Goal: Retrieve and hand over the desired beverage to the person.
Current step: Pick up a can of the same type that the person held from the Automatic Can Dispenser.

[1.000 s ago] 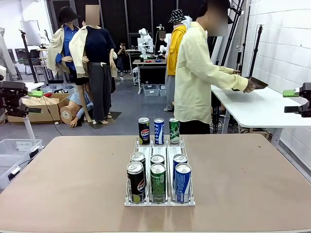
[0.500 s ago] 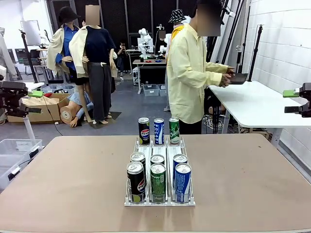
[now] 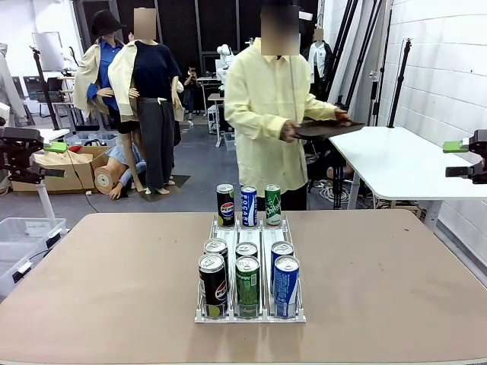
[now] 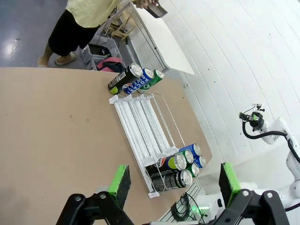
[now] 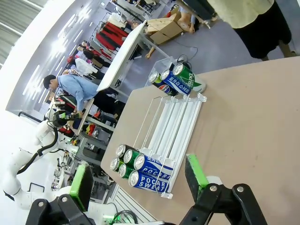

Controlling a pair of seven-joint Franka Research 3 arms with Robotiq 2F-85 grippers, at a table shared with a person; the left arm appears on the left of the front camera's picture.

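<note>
In the front view the person [image 3: 266, 114] stands at the far edge of the table [image 3: 91, 289], facing it and holding a dark tray [image 3: 327, 128] level in both hands. A clear three-lane rack [image 3: 251, 236] lies mid-table, its lanes running toward the person. Three upright cans [image 3: 249, 205], black, blue and green, stand at its far end, and six more cans stand in two rows at the near end, their long axes vertical. In the left wrist view the left gripper [image 4: 174, 176] hangs above the table with its jaws spread wide and nothing between them. The near cans show between its green pads but well below, untouched, and the rack's far end reaches toward the person's legs at the top edge. In the right wrist view the right gripper [image 5: 140, 180] is likewise spread and empty. The near cans lie just past its fingers, with the person beyond the rack's far end.
</note>
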